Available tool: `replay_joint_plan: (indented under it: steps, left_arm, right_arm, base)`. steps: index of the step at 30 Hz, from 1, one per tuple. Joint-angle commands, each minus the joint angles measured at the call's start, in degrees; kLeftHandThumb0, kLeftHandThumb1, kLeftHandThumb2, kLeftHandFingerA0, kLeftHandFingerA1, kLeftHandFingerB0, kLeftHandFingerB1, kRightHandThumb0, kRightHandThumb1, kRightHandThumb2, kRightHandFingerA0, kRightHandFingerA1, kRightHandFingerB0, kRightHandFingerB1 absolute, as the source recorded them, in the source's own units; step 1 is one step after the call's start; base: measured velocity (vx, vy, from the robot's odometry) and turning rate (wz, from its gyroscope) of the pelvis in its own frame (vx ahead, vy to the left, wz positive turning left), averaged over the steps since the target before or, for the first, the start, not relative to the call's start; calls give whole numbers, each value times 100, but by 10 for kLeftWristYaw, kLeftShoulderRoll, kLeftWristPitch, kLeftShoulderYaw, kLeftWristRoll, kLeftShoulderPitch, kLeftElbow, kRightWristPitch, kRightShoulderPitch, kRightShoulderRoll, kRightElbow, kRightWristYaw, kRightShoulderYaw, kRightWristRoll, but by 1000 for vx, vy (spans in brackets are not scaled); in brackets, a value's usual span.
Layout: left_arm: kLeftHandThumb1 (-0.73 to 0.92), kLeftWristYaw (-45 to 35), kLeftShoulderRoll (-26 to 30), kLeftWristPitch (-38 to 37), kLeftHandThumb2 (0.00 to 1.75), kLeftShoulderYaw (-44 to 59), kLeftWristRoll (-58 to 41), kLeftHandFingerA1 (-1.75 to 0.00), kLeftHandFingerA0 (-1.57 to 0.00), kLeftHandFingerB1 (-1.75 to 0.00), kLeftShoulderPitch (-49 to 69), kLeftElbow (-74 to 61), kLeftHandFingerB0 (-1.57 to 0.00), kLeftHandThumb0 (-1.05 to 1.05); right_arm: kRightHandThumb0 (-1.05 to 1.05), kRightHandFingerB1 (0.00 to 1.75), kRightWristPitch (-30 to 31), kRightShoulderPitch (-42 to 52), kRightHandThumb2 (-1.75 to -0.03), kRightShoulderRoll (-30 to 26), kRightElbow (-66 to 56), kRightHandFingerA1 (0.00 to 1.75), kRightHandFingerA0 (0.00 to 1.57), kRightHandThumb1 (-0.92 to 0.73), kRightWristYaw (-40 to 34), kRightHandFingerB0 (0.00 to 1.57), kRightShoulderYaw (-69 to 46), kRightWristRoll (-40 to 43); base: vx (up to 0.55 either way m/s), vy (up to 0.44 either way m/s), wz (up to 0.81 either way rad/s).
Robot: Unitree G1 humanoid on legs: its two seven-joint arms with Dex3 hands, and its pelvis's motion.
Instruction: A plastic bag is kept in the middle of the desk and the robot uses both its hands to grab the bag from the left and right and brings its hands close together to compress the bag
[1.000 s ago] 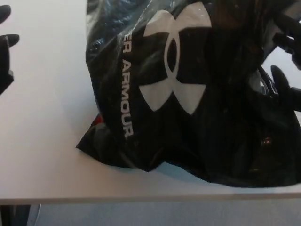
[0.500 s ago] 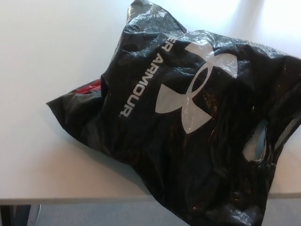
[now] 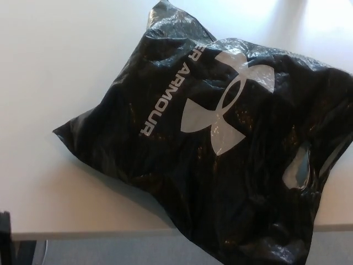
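- Black plastic bag point(image 3: 220, 160) lies flat-ish on the white desk point(image 3: 60, 72), filling the centre and right of the head view.
- White "UNDER ARMOUR" lettering point(image 3: 165, 94) runs diagonally down the bag's upper left; big white logo point(image 3: 227, 102) sits just beside it, to the right.
- Bag is crinkled and glossy, w/ 1 pointed corner at far top point(image 3: 165, 12) and another at left point(image 3: 63, 132).
- Cut-out handle hole point(image 3: 298, 168) shows near the bag's right side.
- Bag's lower right part hangs past the desk's front edge point(image 3: 83, 234).
- Only a bit of the left robot hand shows in the shot, none of the right, so can't say if either is wide or closed; nothing is holding the bag.
- Dark object point(image 3: 4, 237) at bottom left corner, the bit of the left hand.
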Motion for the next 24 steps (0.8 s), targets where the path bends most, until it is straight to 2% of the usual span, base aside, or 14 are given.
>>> replay_joint_plan:
  steps: [1, 3, 4, 5, 8, 9, 10, 12, 13, 14, 15, 18, 20, 24]
  left_arm:
    - [92, -19, -39, -208, 76, -38, 1, -42, -18, -30, 94, 28, -16, -75]
    - [55, -31, -31, -225, 114, -53, -7, -51, -3, -48, 124, 49, 0, -34]
    - [92, -34, -24, -245, 72, -44, -6, -44, -18, -29, 124, 79, -15, -78]
    - [56, -33, -21, -256, 115, -30, 1, -51, -2, -49, 122, 94, 0, -34]
    - [54, -59, 16, -262, 113, -52, -40, -51, -1, -48, 156, 140, 0, -35]
    - [92, -54, 10, -271, 75, -47, -35, -36, -18, -28, 160, 160, -16, -76]
    - [54, -59, 15, -264, 113, -53, -40, -50, -1, -48, 168, 164, 0, -35]
    - [92, -66, 18, -253, 73, -62, -49, -38, -20, -28, 191, 195, -16, -79]
    - [54, -67, 20, -270, 113, -63, -50, -50, -2, -47, 190, 227, 0, -35]
    - [92, -69, 20, -262, 72, -67, -55, -35, -21, -27, 193, 241, -17, -79]
    - [84, -73, 27, -269, 115, -65, -52, -43, -2, -38, 191, 269, -10, -83]
    - [92, -82, 50, -295, 73, -60, -55, -31, -10, -26, 166, 343, -15, -75]
    - [59, -84, 51, -295, 115, -65, -72, -50, -1, -47, 148, 382, 0, -33]
    - [92, -81, 59, -302, 77, -57, -70, -34, -11, -27, 133, 425, -13, -74]
  right_arm:
    - [-38, 49, -155, 68, -110, 41, -32, 52, 3, -49, -6, 0, -4, 20]
    - [-83, 24, -157, 88, -68, 24, 13, 36, 11, -88, 17, 11, -4, 38]
    - [-90, 23, -161, 103, -110, 10, 43, 39, 1, -73, 35, 13, -2, 47]
    - [-85, 26, -170, 112, -107, 7, 60, 39, 1, -69, 41, 11, 2, 47]
    - [-86, 17, -196, 159, -105, -1, 121, 26, 7, -70, 64, 8, 20, 35]
    - [-89, 12, -185, 181, -106, -3, 128, 18, 9, -69, 66, 8, 25, 19]
    - [-94, 10, -184, 190, -106, -3, 134, 13, 8, -71, 65, 8, 25, 13]
    - [-76, 24, -192, 210, -64, -6, 164, 25, 0, -81, 70, 1, 36, 7]
    - [-79, 23, -201, 214, -102, -9, 191, 24, 0, -64, 73, 0, 43, 2]
    - [-81, 25, -206, 215, -102, -2, 215, 25, 0, -65, 65, 1, 44, -14]
    - [-81, 24, -214, 214, -102, 1, 247, 25, 0, -67, 57, 0, 43, -32]
    - [-82, 20, -231, 189, -105, 4, 304, 21, 0, -71, 38, 0, 40, -53]
    - [-78, 21, -231, 173, -105, 5, 316, 22, 0, -71, 25, 0, 36, -61]
    - [-77, 20, -252, 170, -105, 13, 336, 22, 0, -72, 17, 0, 38, -63]
  base:
    - [0, 0, 0]
    - [0, 0, 0]
    - [0, 0, 0]
    - [0, 0, 0]
    - [0, 0, 0]
    - [0, 0, 0]
    - [0, 0, 0]
    - [0, 0, 0]
    - [0, 0, 0]
    - [0, 0, 0]
    - [0, 0, 0]
    - [0, 0, 0]
    - [0, 0, 0]
    - [0, 0, 0]
